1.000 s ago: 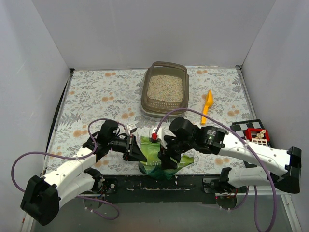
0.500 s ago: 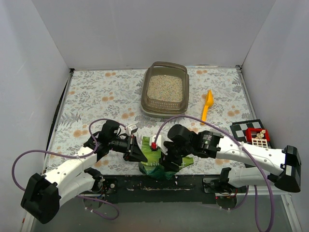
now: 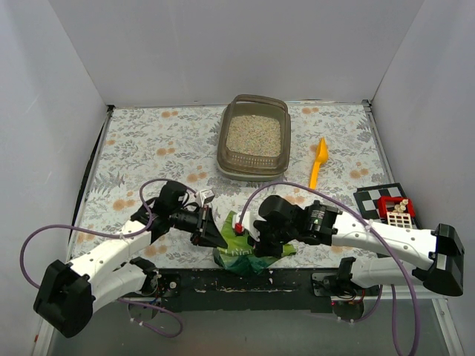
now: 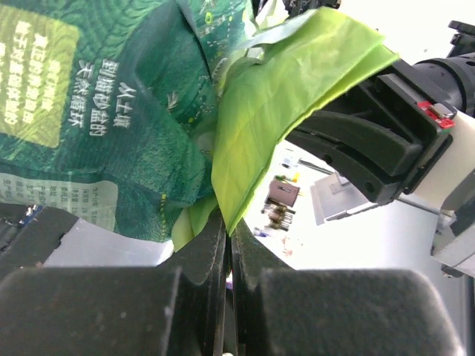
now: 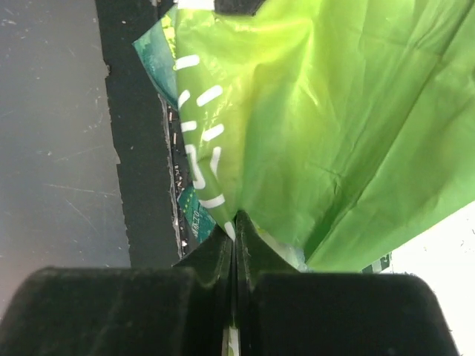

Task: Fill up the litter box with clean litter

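Near front edge (image 3: 185, 270), green bag (image 3: 236, 251) pinched by left gripper (image 4: 226, 228), right gripper (image 5: 235, 221)

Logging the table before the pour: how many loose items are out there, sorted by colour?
Green: 1, bag
Yellow: 1, scoop
Grey-brown: 1, litter box
Red: 1, small red-framed item
Black-and-white: 1, checkered board
Total: 5

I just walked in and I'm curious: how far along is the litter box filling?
The litter box at the back already holds a layer of pale litter. In hand: the left hand and right hand each pinch the green bag at the near edge, apart from the box. Whether more pouring is left I cannot tell; the yellow scoop lies beside the box.
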Motion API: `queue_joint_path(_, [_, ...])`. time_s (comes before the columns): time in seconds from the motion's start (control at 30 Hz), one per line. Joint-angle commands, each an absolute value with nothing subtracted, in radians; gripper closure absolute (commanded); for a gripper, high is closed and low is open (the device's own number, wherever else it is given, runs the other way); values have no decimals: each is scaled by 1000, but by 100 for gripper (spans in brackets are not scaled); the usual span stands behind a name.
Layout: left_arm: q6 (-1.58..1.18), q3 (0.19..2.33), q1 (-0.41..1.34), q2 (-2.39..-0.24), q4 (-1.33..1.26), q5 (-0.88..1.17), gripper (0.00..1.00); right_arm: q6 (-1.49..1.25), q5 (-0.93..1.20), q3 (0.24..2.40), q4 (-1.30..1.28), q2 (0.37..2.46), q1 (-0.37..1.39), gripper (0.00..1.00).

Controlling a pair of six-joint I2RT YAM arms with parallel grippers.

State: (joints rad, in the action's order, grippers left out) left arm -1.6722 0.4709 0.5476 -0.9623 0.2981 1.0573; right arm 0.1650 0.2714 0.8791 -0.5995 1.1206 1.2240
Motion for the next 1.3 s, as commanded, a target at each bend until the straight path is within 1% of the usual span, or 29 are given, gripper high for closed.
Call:
queue_joint_path(0.0, [-1507,662,546,-979,412,965,100,167,293,888,-701,1177,1229,99])
queue_joint_path(0.07, [-1343,831,546,-999,607,762,84,167,278,906,-719,1178,1220,99])
queue_joint_path(0.1, [-1281,923,545,-1009,694,648,83,164,275,917,-730,1175,1207,99])
queue_joint_path(0.17, [-1188,1050,546,-1011,770,513,83,164,281,942,-764,1175,1175,99])
queue_joint_path(0.23, [-1146,1121,546,-1002,769,485,81,167,302,969,-785,1170,1144,99])
queue_joint_path(0.27, [-1134,1132,546,-1000,741,523,81,173,316,983,-793,1170,1131,99])
queue_joint_path(0.4, [-1146,1051,578,-957,562,724,82,208,351,1057,-848,1184,1088,99])
queue_joint_path(0.5, [-1103,1022,638,-954,538,775,77,256,409,1095,-900,1200,1030,99])
queue_joint_path(0.57, [-1057,1011,695,-971,541,761,73,291,460,1104,-923,1204,987,99])
queue_joint_path(0.67, [-967,996,788,-985,506,716,67,318,471,1121,-957,1204,957,99])
queue_joint_path(0.73, [-910,965,836,-968,459,698,60,318,468,1124,-963,1201,947,99])
queue_joint_path(0.93, [-805,904,887,-977,387,641,46,287,466,1100,-947,1178,939,99])
queue_joint_path(1.1, [-784,812,923,-974,244,551,42,261,466,1075,-917,1154,939,99])
queue_joint_path(1.13, [-778,793,930,-968,206,549,40,258,468,1074,-914,1151,939,99])
queue_joint_path(1.2, [-785,744,937,-954,131,561,37,252,469,1065,-907,1144,937,99])
queue_joint_path(1.27, [-793,715,948,-963,107,566,35,244,469,1054,-894,1137,937,99])
